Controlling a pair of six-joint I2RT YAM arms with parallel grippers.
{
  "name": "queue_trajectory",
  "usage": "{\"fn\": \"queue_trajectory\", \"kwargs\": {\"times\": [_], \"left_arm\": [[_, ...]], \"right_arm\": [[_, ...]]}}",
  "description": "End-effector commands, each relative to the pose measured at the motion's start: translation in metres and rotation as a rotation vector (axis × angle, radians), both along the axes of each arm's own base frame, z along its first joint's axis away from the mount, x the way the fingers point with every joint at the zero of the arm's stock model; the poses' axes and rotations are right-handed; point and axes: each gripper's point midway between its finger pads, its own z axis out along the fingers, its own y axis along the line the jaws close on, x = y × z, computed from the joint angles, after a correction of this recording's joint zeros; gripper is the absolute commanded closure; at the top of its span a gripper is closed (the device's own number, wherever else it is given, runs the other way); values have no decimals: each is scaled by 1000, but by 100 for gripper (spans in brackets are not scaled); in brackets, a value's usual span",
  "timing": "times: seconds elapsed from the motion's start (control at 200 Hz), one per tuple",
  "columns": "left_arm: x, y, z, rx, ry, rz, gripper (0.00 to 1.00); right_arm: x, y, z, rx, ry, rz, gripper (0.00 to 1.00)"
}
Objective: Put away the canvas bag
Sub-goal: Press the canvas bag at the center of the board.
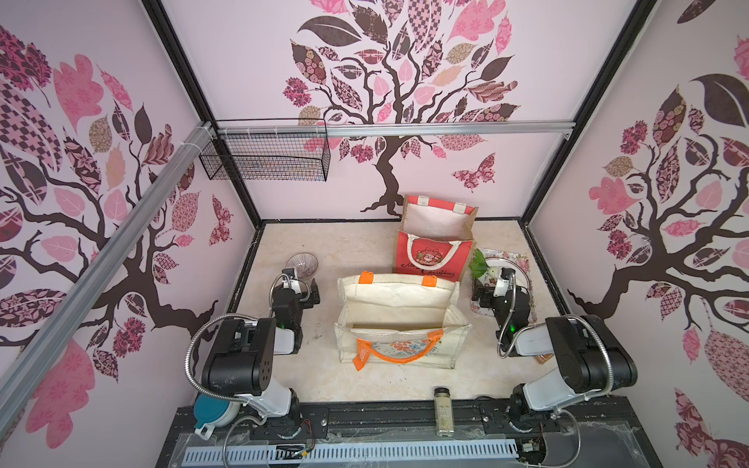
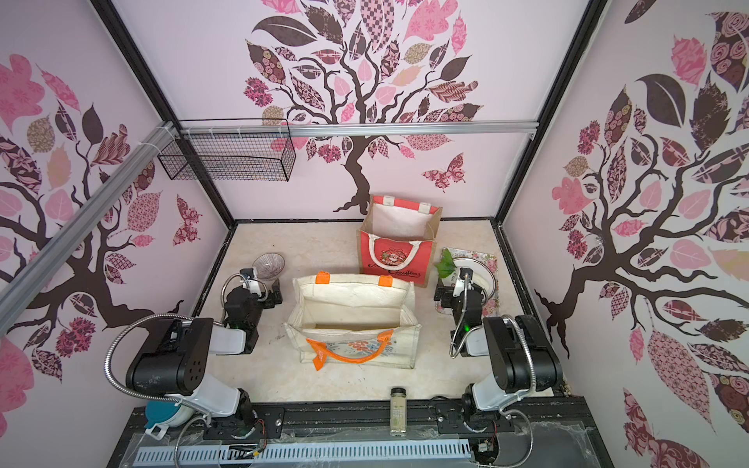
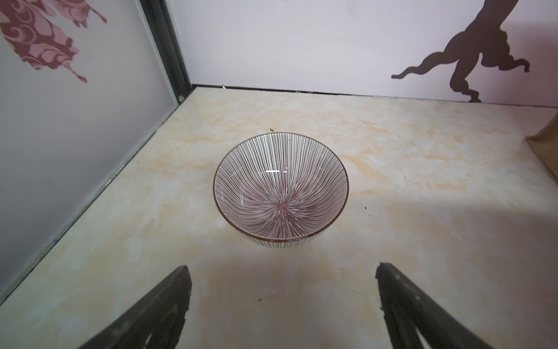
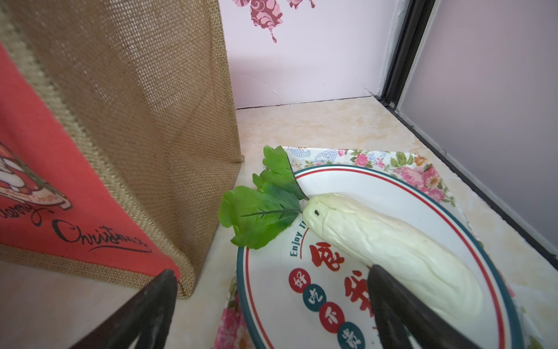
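Note:
The canvas bag (image 1: 399,320) (image 2: 352,320) is cream with orange handles and a floral front. It stands open and upright at mid-table in both top views. My left gripper (image 1: 312,291) (image 2: 277,293) hovers left of the bag, apart from it, open and empty. In the left wrist view its fingers (image 3: 169,302) spread wide over bare table. My right gripper (image 1: 480,298) (image 2: 441,295) is right of the bag, open and empty. The right wrist view shows the right gripper (image 4: 271,272) over a plate's edge.
A red Christmas jute bag (image 1: 433,251) (image 4: 136,90) stands open behind the canvas bag. A striped bowl (image 1: 302,264) (image 3: 280,190) sits ahead of the left gripper. A toy radish (image 4: 377,235) lies on a plate (image 4: 392,187) on a floral tray (image 4: 416,172). A spice jar (image 1: 444,411) stands at the front edge. A wire basket (image 1: 267,156) hangs back left.

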Motion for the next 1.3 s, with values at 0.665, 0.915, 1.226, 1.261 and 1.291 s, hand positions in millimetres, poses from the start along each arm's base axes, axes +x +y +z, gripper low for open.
{"fn": "queue_trajectory", "kwargs": {"times": [0.665, 0.915, 1.226, 1.261, 1.291], "left_arm": [[-44, -69, 196, -589, 197, -207, 2], [-95, -102, 209, -501, 341, -414, 5], [-126, -107, 199, -526, 383, -422, 4], [-129, -109, 198, -533, 385, -430, 4], [-130, -111, 197, -542, 385, -440, 4]], "right_arm": [[-71, 148, 245, 161, 36, 612, 0], [-137, 274, 233, -113, 175, 885, 0], [-214, 370, 202, -160, 277, 1176, 0], [-219, 375, 198, -149, 290, 1199, 1], [-222, 379, 194, -138, 305, 1215, 2]]}}
